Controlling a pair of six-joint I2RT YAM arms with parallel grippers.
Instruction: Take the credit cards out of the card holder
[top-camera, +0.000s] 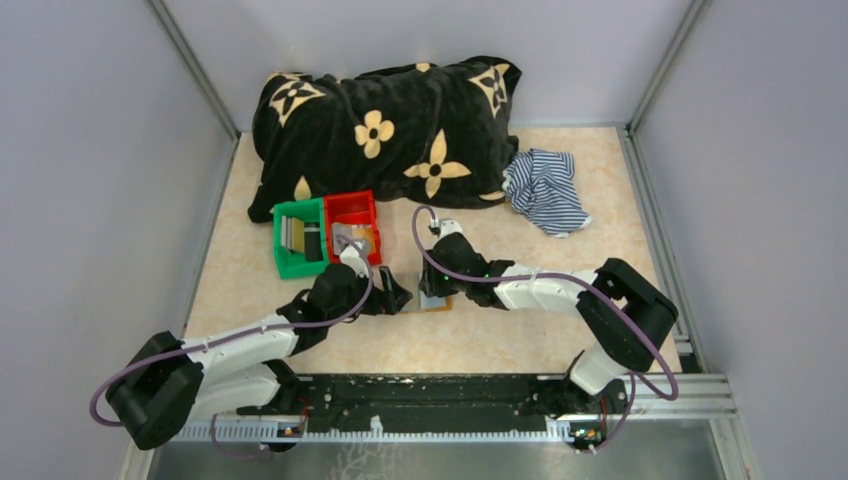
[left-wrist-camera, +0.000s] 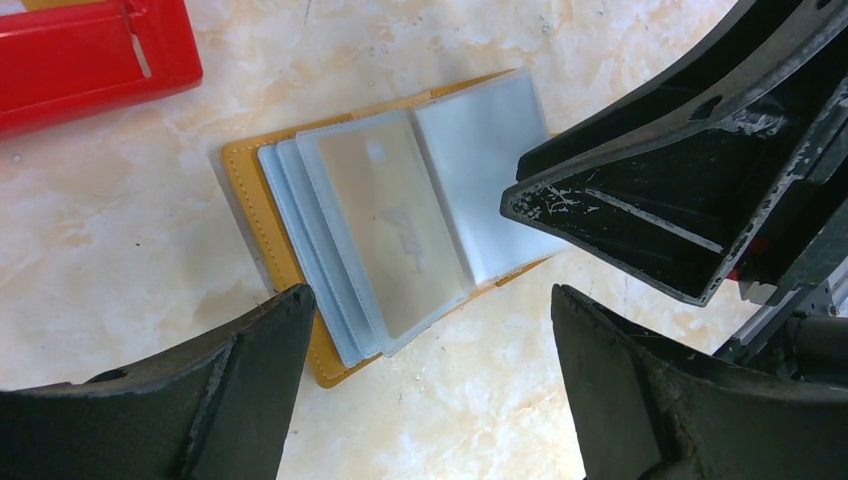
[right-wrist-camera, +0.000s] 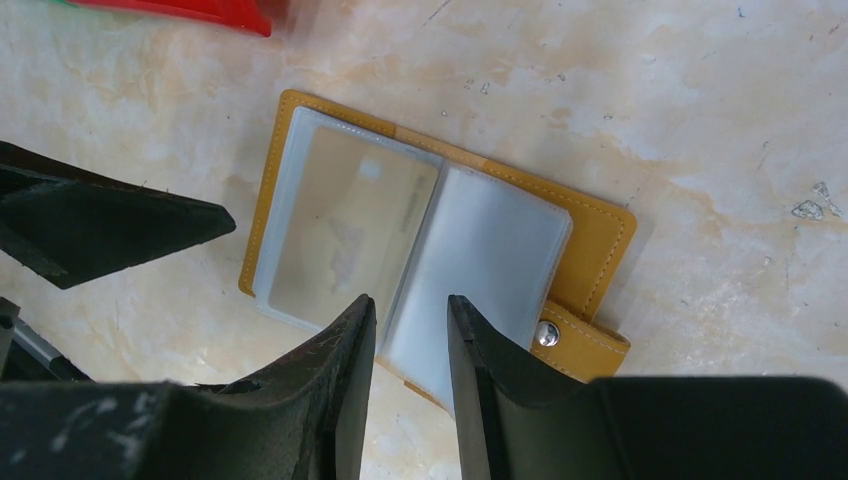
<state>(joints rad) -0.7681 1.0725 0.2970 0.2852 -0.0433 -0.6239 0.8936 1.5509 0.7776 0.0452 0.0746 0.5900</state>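
The tan card holder (top-camera: 438, 300) lies open on the table between my two grippers. In the left wrist view its tan cover (left-wrist-camera: 262, 245) carries grey-blue clear sleeves, and one whitish credit card (left-wrist-camera: 400, 225) sits inside the top sleeve. The right wrist view shows the same card (right-wrist-camera: 345, 225) in the left sleeve, a right sleeve (right-wrist-camera: 495, 260) that looks empty, and the snap tab (right-wrist-camera: 585, 345). My left gripper (left-wrist-camera: 430, 300) is wide open over the holder's near edge. My right gripper (right-wrist-camera: 412, 305) hovers over the fold, jaws a narrow gap apart, nothing between them.
A green bin (top-camera: 298, 240) and a red bin (top-camera: 355, 222) stand just behind the left gripper, with flat things inside. A striped cloth (top-camera: 545, 190) and a black flowered blanket (top-camera: 390, 125) lie at the back. The red bin's edge shows in the left wrist view (left-wrist-camera: 80, 60).
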